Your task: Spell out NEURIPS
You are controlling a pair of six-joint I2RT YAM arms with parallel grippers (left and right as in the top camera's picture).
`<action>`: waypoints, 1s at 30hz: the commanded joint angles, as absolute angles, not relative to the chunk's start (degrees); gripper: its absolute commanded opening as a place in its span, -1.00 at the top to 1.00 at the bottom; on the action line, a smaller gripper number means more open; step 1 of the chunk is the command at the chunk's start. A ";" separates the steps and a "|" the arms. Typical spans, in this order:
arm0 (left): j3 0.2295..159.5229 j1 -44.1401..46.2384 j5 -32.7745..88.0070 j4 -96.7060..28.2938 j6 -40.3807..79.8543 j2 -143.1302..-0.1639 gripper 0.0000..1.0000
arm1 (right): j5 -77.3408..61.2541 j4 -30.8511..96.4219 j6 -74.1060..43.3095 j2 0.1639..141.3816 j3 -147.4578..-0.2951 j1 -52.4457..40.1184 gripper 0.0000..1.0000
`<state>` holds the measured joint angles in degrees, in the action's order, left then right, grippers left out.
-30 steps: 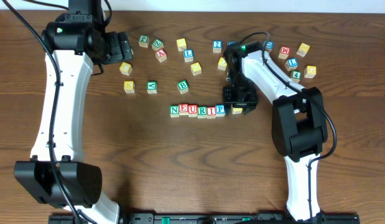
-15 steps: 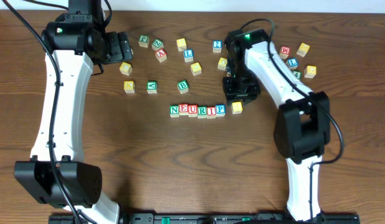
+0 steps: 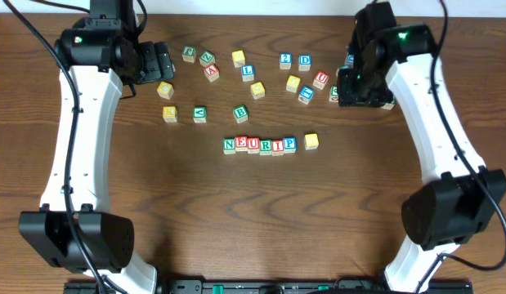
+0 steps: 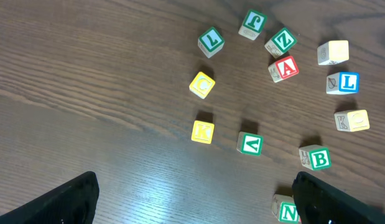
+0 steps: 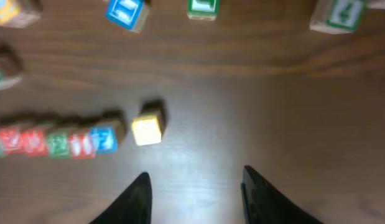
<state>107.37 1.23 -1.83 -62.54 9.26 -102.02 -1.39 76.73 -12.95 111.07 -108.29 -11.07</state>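
**A:** What differs from a second ago?

**B:** The right gripper (image 3: 357,86) has left the yellow cube (image 3: 311,141). It was down over that cube at the end of the row (image 3: 259,145). Now it is right of the middle of the table (image 3: 236,220), high above the loose cubes (image 3: 247,72) and well apart from the row. The left arm has not moved.

**A:** And the cubes themselves?

**B:** They are small wooden blocks with pale sides and coloured faces. The row reads N, E, U, R, I, P, packed side to side. The yellow cube sits just beside the P with a small gap, a touch out of line. The table is dark brown wood with a fine grain.

**A:** Fingers?

**B:** Both pairs are black. The right pair stands partly apart with only bare wood between. From its wrist camera, the yellow cube lies ahead and to the left, and the row lies further left, blurred. The left gripper (image 4: 195,180) is spread wide and empty, with the green N near its right fingertip.
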 commanded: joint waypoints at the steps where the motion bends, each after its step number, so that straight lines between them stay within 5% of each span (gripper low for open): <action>1: 107.04 1.08 -1.76 -62.48 10.17 -102.76 -0.96 | -1.02 70.46 -12.62 113.65 -99.00 -10.41 0.21; 11: 107.04 1.08 -1.76 -62.50 10.20 -102.76 -0.96 | -4.03 54.61 -13.26 113.67 -83.57 -10.96 0.26; 30: 107.04 1.08 -1.76 -62.50 10.20 -102.76 -0.95 | -4.71 47.97 -13.47 113.97 -78.89 -11.99 0.27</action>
